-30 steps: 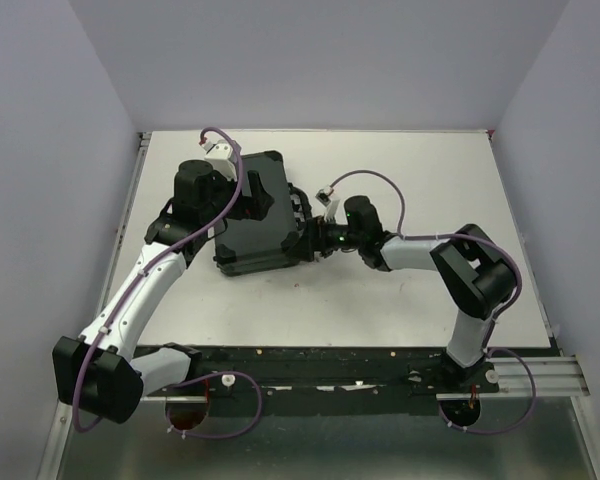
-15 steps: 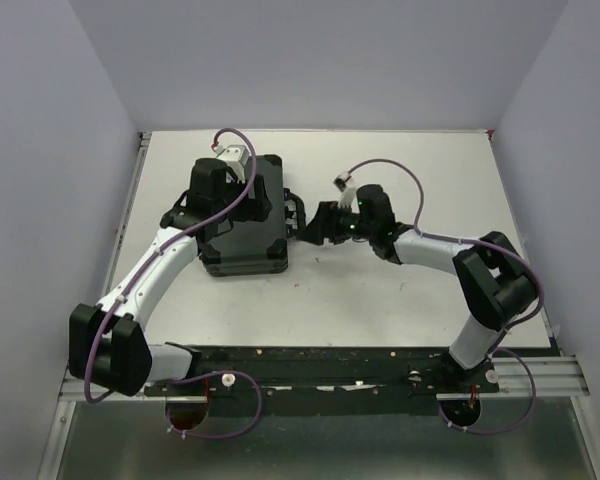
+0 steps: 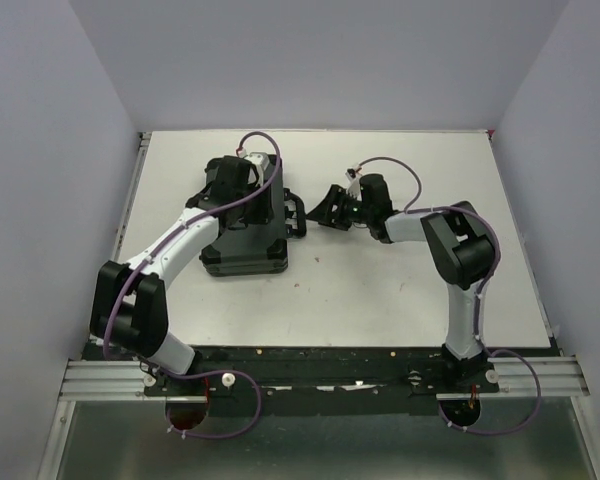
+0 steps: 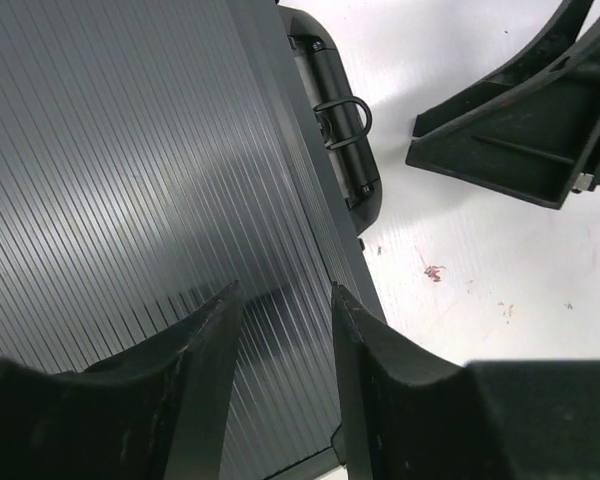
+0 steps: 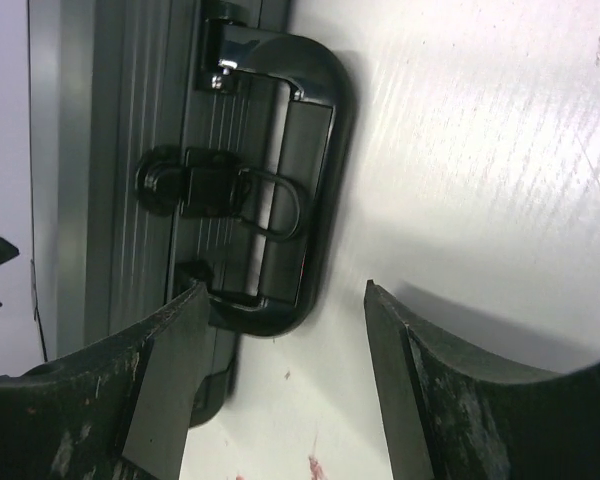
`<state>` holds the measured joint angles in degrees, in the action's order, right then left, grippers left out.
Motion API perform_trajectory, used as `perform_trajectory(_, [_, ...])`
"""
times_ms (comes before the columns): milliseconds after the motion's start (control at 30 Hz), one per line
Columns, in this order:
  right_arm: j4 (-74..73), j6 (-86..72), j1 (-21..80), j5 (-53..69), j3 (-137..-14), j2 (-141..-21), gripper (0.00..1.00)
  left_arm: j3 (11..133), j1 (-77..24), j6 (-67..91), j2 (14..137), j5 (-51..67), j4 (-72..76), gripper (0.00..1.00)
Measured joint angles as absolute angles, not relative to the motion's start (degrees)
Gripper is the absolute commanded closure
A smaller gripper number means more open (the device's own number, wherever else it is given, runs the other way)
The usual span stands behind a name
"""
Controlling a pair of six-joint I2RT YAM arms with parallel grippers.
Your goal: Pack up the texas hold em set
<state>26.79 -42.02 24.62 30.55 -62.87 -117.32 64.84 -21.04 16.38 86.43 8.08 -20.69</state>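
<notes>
My open right gripper [image 5: 285, 300] faced the black case's [image 3: 244, 244] handle [image 5: 325, 90] just ahead; my open left gripper [image 4: 282, 300] hung over its lid [image 4: 110, 180].

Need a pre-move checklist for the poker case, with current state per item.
1. Case lid shut: ok, it lies flat and closed.
2. Latch fastened: cannot tell.
3. Right gripper open and empty: ok. The handle is just ahead, untouched.
4. Left gripper empty above the ribbed lid: ok. Contact with the lid: cannot tell.
5. All chips and cards inside: cannot tell, the case is opaque.
</notes>
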Motion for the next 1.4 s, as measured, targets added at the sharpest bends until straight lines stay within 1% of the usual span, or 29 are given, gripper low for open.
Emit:
perform_trajectory(133, [28.1,-44.0,24.6,31.7,-65.7,-121.7,0.29,65.3,-21.0,16.2,87.9,7.5,-21.0,0.65])
perform_trajectory(233, [30.7,-45.7,24.6,33.3,-68.0,-123.9,0.30,65.5,-21.0,16.1,89.1,7.0,-22.2,0.74])
perform_trajectory(267, [30.9,-46.0,24.6,33.5,-68.1,-124.6,0.30,65.8,-21.0,16.1,89.5,7.0,-22.5,0.75])
perform_trajectory(500, [37.6,-50.6,24.6,37.9,-68.4,-127.6,0.35,68.9,-21.0,16.1,92.0,5.2,-24.9,0.76])
perform_trajectory(633, [40.0,-52.4,24.6,39.9,-68.4,-127.9,0.40,69.1,-21.0,16.1,92.2,5.1,-25.2,0.76])
perform_trajectory(833, [42.0,-53.4,24.6,41.2,-68.4,-127.9,0.44,69.3,-21.0,16.1,92.2,5.1,-25.8,0.76])
perform_trajectory(1133, [42.1,-52.8,25.3,41.9,-71.6,-127.9,0.44,69.4,-21.0,16.1,92.2,5.1,-26.0,0.76])
perform_trajectory(1400, [40.3,-50.9,28.3,42.3,-76.6,-127.9,0.44,69.6,-21.0,16.1,92.2,5.1,-26.3,0.77])
